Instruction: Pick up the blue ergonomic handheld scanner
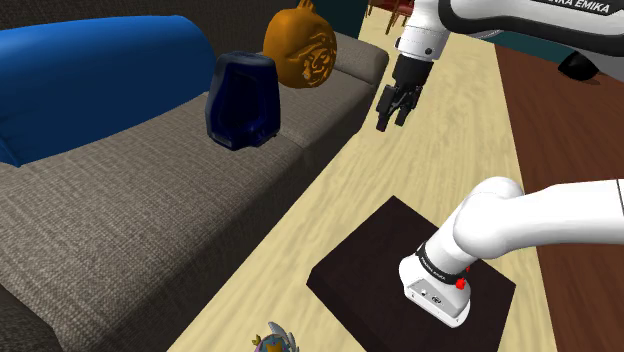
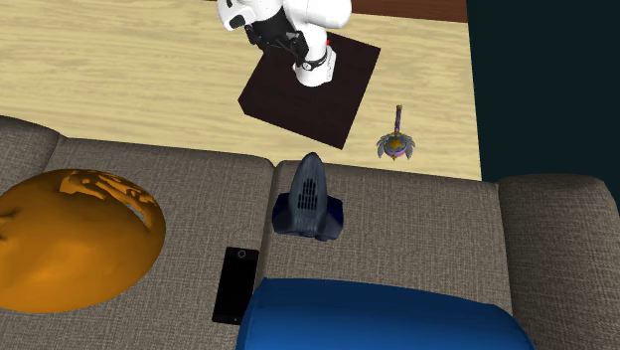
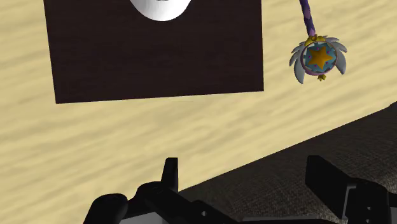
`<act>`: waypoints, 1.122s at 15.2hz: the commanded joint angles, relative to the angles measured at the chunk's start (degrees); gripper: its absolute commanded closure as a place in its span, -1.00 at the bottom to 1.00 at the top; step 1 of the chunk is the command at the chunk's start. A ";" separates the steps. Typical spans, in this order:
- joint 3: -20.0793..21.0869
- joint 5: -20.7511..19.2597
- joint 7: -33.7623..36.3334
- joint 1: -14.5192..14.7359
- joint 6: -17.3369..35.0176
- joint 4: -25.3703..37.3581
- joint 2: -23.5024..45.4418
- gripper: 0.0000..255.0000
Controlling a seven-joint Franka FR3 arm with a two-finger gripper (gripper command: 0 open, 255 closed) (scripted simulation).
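Note:
The handheld scanner (image 1: 242,100) is dark blue and stands upright on the grey sofa seat (image 1: 130,220). From the second exterior view the scanner (image 2: 310,199) sits near the seat's front edge, at the seam between two cushions. My black gripper (image 1: 393,108) hangs in the air above the wooden floor, to the shoulder view's right of the scanner and apart from it. In the wrist view the gripper (image 3: 248,184) is open, its fingers (image 3: 169,173) wide apart with nothing between them, above the sofa's edge (image 3: 305,165).
An orange carved ball (image 1: 300,45) and a blue cushion (image 1: 90,70) lie on the sofa beside the scanner. A flat black device (image 2: 235,285) rests on the seat. A star-tipped toy wand (image 3: 318,56) lies on the floor near my dark stand (image 1: 380,250).

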 commanded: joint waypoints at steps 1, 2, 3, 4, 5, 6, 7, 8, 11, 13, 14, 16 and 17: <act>0.00 0.00 0.00 0.00 0.00 0.00 0.00 -1.00; 0.60 0.13 0.20 0.38 0.49 1.82 2.11 -1.00; 1.20 0.21 0.40 0.74 0.91 3.70 4.20 -1.00; 1.79 0.26 0.61 1.07 1.26 5.63 6.28 -1.00; 2.37 0.27 0.84 1.38 1.54 7.61 8.35 -1.00; 2.95 0.23 1.07 1.67 1.76 9.64 10.41 -1.00; 3.54 0.16 1.32 1.94 1.91 11.74 12.46 -1.00; 4.12 0.04 1.58 2.20 1.99 13.89 14.51 -1.00; 5.82 -0.57 2.47 2.95 1.86 20.71 20.67 -1.00; 6.95 -1.19 3.13 3.45 1.45 25.59 24.82 -1.00; 7.52 -1.57 3.49 3.70 1.15 28.15 26.92 -1.00; 8.65 -2.47 4.24 4.24 0.32 33.53 31.20 -1.00; 9.22 -2.99 4.64 4.54 -0.21 36.36 33.39 -1.00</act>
